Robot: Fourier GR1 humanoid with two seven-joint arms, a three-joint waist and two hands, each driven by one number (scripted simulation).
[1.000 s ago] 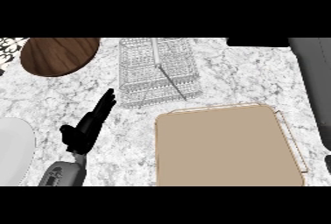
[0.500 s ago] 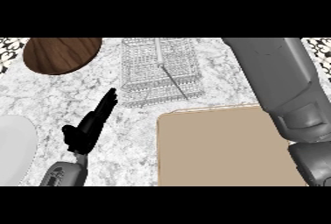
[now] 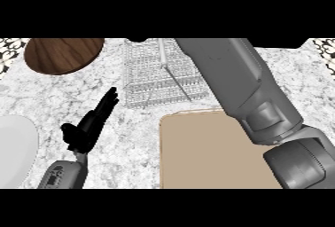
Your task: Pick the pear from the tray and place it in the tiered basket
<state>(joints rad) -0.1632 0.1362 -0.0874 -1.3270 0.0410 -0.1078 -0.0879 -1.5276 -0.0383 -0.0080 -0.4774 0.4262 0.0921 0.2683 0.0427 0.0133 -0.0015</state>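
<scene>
The tan tray (image 3: pixel 196 155) lies on the marble counter at lower middle, and no pear shows on its visible part. Just beyond it stands the wire tiered basket (image 3: pixel 153 73), seen from above. My right forearm (image 3: pixel 242 88) crosses the tray's right side and the basket's right edge and runs out at the top of the view. Its hand is out of sight there. Left of the tray, my left hand (image 3: pixel 88 126) rests open on the counter with its fingers straight and pointing up-right. The pear is nowhere visible.
A round dark wooden board (image 3: pixel 64 54) sits at the back left. A white plate (image 3: pixel 14 150) lies at the left edge, close to my left forearm. Bare marble counter (image 3: pixel 59 95) lies between the board, the basket and my left hand.
My right arm has come in from the right and swung leftward, now covering the tray's right side and the basket's edge. The left hand has stayed in place.
</scene>
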